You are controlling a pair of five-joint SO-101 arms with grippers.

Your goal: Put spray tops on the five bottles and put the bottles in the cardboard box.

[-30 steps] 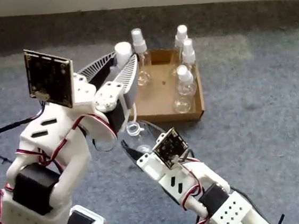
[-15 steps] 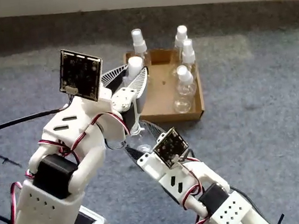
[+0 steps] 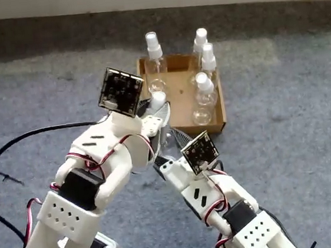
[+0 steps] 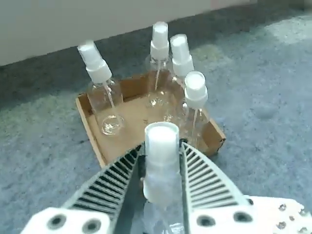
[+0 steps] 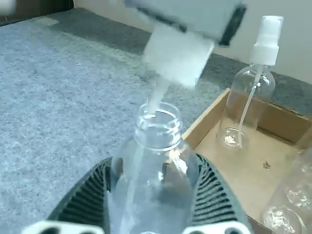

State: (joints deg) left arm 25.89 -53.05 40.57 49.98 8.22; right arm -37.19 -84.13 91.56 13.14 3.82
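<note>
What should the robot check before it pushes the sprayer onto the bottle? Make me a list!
1. Spray top held firmly by the left gripper: ok, fingers shut on it.
2. Open bottle held by the right gripper: ok.
3. Tube aimed into the bottle's mouth: ok, its tip is down inside the bottle.
4. Spray top straight over the neck: not ok, it looks tilted and off to one side.
5. Spray top seated on the neck: not ok, not yet down.
6. Room in the cardboard box beside the four capped bottles: ok, bare floor shows.
</note>
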